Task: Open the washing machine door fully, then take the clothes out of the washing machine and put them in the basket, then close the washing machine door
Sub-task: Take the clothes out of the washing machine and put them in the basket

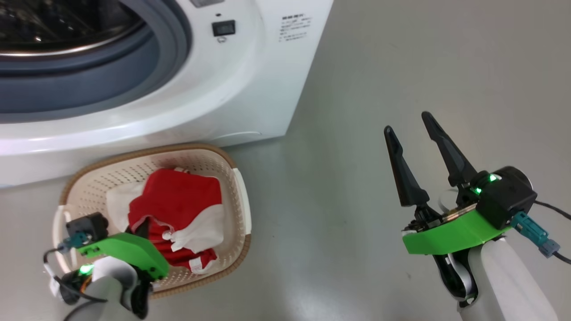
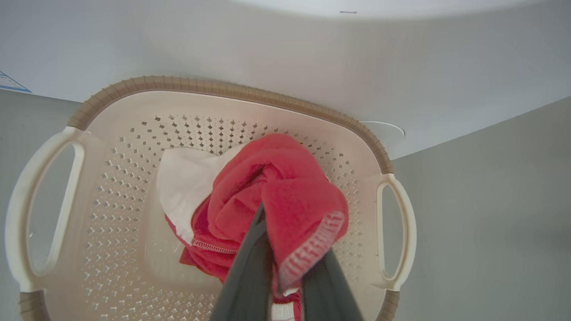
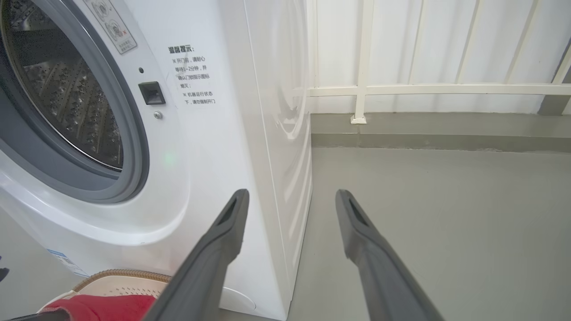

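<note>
Head view: trouble is most likely coming from the left fingers (image 1: 142,229) rising before they let go, which would be dragging the clothes (image 1: 178,200) back over the rim of the basket (image 1: 147,154). The clothes are lying heaped inside it, touching those fingers. The basket is sitting on the floor (image 1: 357,89), just in front of the washing machine (image 1: 250,80). The right fingers (image 1: 403,169) are standing spread and empty, well apart to the right.

Left wrist view: a snagged hem could also be tipping the light basket. The left fingers are pinching a red fold, with cloth draping over and between them.

Right wrist view: the right fingers, pointing past the machine's front corner, are risking a knock if swung inward. A strip of red is showing at lower left, well clear of them.
</note>
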